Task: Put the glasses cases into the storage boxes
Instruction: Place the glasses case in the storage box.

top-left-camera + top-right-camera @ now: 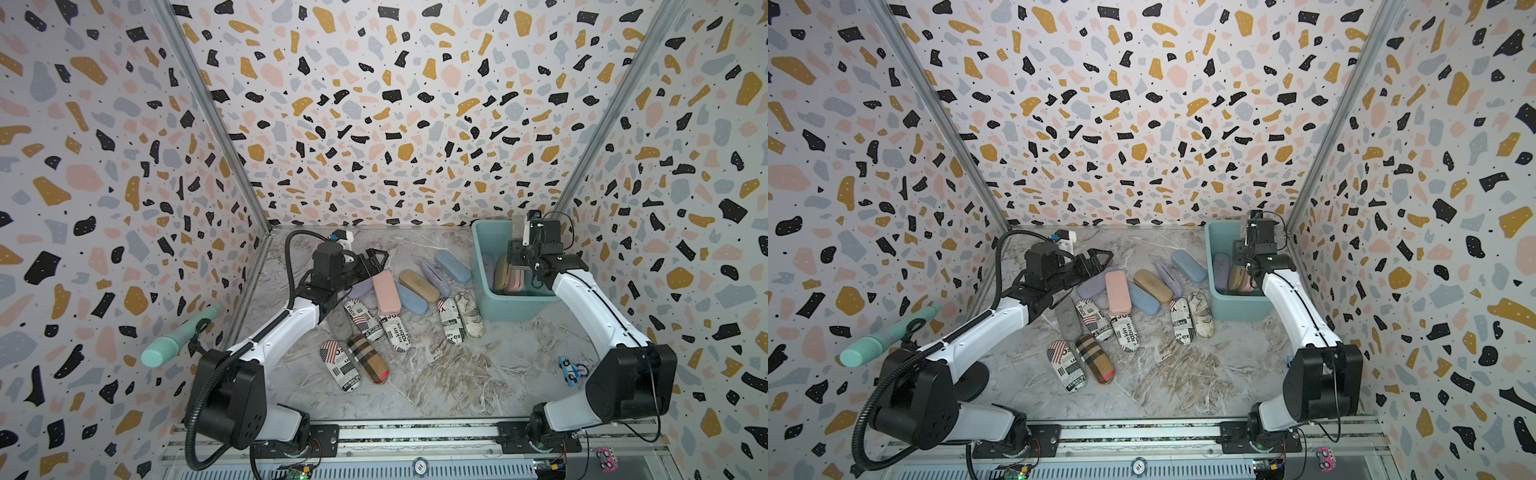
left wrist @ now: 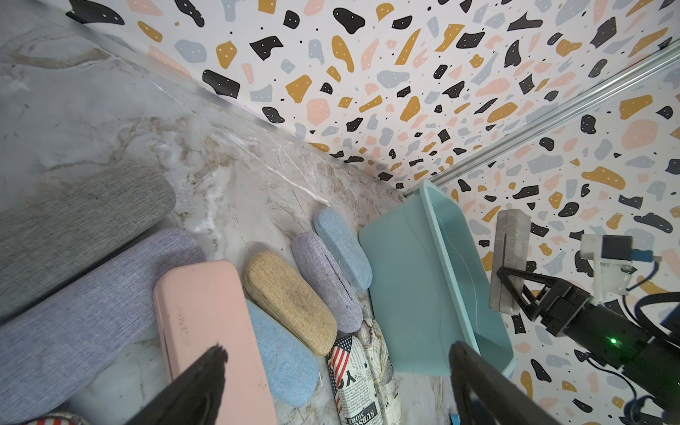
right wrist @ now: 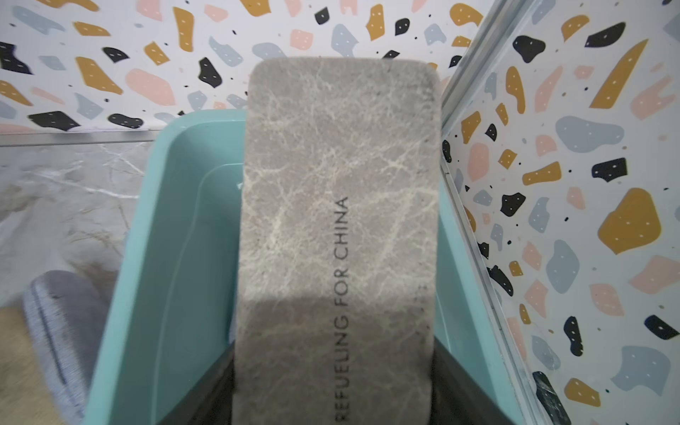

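The teal storage box [image 1: 511,309] stands at the back right corner, with tan and pink glasses cases [image 1: 509,276] standing on end inside. My right gripper [image 3: 335,371] is shut on a grey marbled case [image 3: 338,184] and holds it upright over the box [image 3: 147,257]; the same case [image 2: 509,257] shows in the left wrist view. Several cases lie on the table: pink [image 1: 386,293], tan [image 1: 419,286], lilac [image 1: 435,277], blue [image 1: 453,266], newspaper-print [image 1: 451,326] and brown plaid [image 1: 368,359]. My left gripper [image 1: 380,255] hovers open above the pink case [image 2: 206,323], holding nothing.
A mint-green ribbed cylinder [image 1: 178,336] juts from a stand at the left wall. A small blue toy car [image 1: 571,370] lies by the right arm. A grey fabric case [image 2: 73,220] lies partly under the left arm. The box sits tight against the back and right walls.
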Controlling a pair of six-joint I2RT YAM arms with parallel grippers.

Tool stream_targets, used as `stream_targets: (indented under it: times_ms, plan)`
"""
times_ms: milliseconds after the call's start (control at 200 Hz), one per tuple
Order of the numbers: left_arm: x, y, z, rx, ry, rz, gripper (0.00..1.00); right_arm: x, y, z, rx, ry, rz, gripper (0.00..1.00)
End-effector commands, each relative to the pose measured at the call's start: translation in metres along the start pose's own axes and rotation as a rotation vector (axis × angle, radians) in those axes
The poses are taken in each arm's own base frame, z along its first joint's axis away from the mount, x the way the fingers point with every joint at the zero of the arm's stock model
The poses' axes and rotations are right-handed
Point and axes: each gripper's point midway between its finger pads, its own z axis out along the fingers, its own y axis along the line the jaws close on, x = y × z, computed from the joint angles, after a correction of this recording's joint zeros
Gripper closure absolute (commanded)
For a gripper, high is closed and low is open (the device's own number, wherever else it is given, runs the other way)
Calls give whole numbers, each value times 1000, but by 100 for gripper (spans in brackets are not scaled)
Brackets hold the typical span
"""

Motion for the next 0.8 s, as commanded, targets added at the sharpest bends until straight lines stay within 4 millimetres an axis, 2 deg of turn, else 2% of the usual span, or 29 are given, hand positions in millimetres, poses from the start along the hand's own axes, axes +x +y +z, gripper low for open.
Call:
stream_targets:
  times_ms: [0, 120, 310, 576, 796]
  plan:
    - [-13, -19, -4, 52, -44, 40, 5, 9, -4, 25, 8, 16, -11, 34]
    - [-13, -19, -3, 52, -40, 43, 5, 22, -8, 46, 20, 58, -18, 35]
    - [-13, -18, -2, 50, -37, 46, 5, 36, -14, 69, 47, 106, -28, 35]
    - [-14, -15, -2, 27, -37, 56, 5, 59, -12, 93, 58, 200, -44, 34]
    - [-13, -14, -2, 22, -35, 61, 5, 65, -13, 106, 78, 234, -37, 31]
